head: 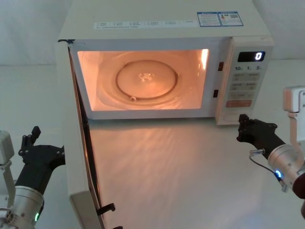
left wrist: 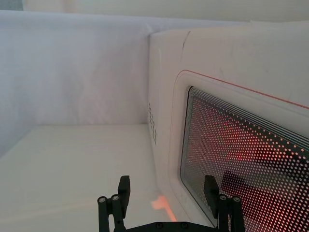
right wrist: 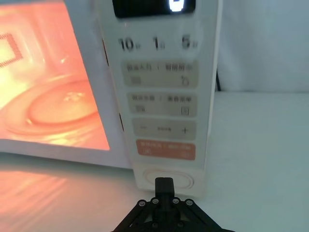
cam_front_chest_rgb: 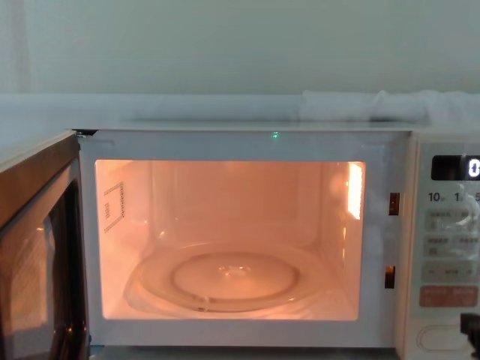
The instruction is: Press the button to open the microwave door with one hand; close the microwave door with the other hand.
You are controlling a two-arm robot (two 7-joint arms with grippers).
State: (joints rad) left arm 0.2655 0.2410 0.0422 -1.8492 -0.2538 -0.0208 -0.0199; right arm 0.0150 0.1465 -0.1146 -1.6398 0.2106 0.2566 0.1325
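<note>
Button just beyond closed right gripper; microwave door open.

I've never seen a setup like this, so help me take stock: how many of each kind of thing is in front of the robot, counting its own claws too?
Microwave, door swung open, inside lit: 1
Glass turntable inside it: 1
Black grippers: 2, the left gripper open beside the door, the right gripper shut, at the button
Total: 4

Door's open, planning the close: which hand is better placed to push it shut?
Left. The left hand sits open just outside the swung-out microwave door, facing its window. The right hand is shut at the button, far from the door.
</note>
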